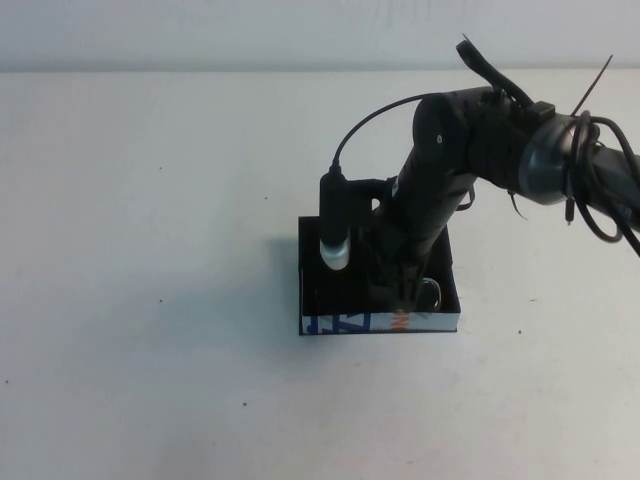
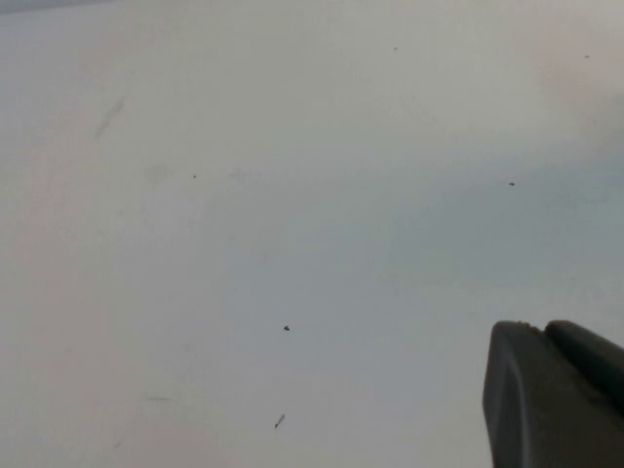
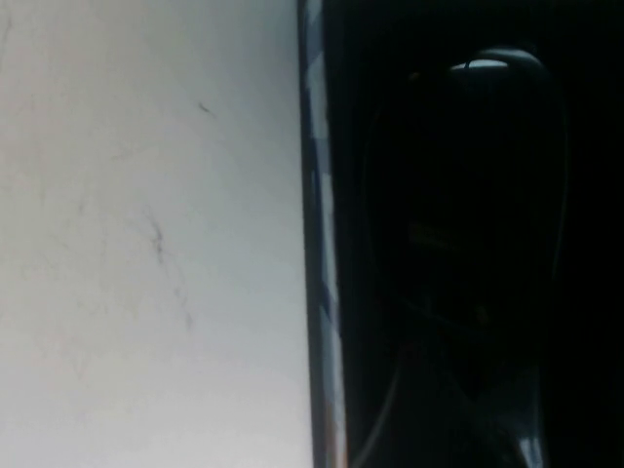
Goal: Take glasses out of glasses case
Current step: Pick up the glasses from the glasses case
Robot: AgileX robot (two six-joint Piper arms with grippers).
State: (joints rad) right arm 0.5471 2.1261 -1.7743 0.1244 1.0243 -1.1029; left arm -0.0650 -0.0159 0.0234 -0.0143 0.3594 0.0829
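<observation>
The glasses case [image 1: 320, 292] is a shallow black box with a white front edge printed in blue and orange, standing at the table's middle. My right gripper [image 1: 400, 285] reaches down into the box near its front right part. A bit of the glasses [image 1: 431, 293] shows just right of the gripper, inside the box; the rest is hidden by the arm. In the right wrist view the case's edge [image 3: 317, 244] runs past a dark rounded glasses frame [image 3: 468, 175]. My left gripper [image 2: 541, 330] is shut and empty over bare table, out of the high view.
The white table [image 1: 150, 250] surrounds the case on all sides. The right arm [image 1: 520, 150] comes in from the far right with looping black cables. A wrist camera [image 1: 333, 225] hangs over the box's left half.
</observation>
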